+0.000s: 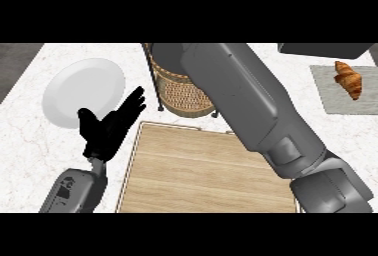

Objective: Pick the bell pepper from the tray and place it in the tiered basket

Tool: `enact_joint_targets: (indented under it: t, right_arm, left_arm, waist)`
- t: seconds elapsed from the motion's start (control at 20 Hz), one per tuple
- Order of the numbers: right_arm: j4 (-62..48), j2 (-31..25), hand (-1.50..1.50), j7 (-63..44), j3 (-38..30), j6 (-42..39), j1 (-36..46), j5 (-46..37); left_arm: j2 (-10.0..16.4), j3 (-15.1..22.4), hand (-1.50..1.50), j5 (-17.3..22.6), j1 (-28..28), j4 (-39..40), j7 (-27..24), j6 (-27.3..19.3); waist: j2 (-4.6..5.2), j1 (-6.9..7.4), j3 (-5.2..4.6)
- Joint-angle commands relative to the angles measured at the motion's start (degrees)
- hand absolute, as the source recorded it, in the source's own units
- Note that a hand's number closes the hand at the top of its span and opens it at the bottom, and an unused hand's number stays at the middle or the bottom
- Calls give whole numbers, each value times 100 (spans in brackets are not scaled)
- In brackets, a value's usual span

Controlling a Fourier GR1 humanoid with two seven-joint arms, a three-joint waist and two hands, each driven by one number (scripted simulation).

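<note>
The wooden tray (199, 175) lies in the middle foreground with its surface bare. No bell pepper shows anywhere. Behind the tray stands the wicker tiered basket (184, 95), largely covered by my right forearm (244, 100). That forearm runs from the lower right up over the basket to the picture's top, and the right hand itself is hidden. My left hand (111, 127) rests open, fingers up, just left of the tray's far left corner.
A white plate (77, 92) sits at the back left, partly behind my left hand. At the back right a croissant (348, 79) lies on a grey mat (336, 102). A dark object (325, 49) touches the top right edge.
</note>
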State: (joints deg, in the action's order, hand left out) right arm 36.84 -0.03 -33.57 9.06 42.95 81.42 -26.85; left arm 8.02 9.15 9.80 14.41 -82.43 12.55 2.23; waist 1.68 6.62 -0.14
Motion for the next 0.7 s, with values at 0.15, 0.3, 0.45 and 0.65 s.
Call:
enact_joint_targets:
  t: [0.15, 0.3, 0.45, 0.65]
  right_arm:
    - [-691, 2, -150, -48, 29, 1483, 484, -1]
    - [-582, 2, -150, -237, -264, 1739, 320, 187]
    - [-291, -128, -150, -444, -302, 1542, -86, 30]
    - [746, -532, -150, -720, -79, 730, -818, 23]
  left_arm:
    - [-61, -1, 0, -113, -124, 19, -38, -128]
    - [153, -257, 0, 0, -262, 198, -227, 38]
    - [69, -409, 0, -44, -193, 171, -108, -266]
    - [216, -543, 0, 84, -457, -187, 136, -242]
  waist:
    - [-78, -211, -1]
    - [-124, -420, 4]
    - [-214, -729, 15]
    - [-304, -931, 22]
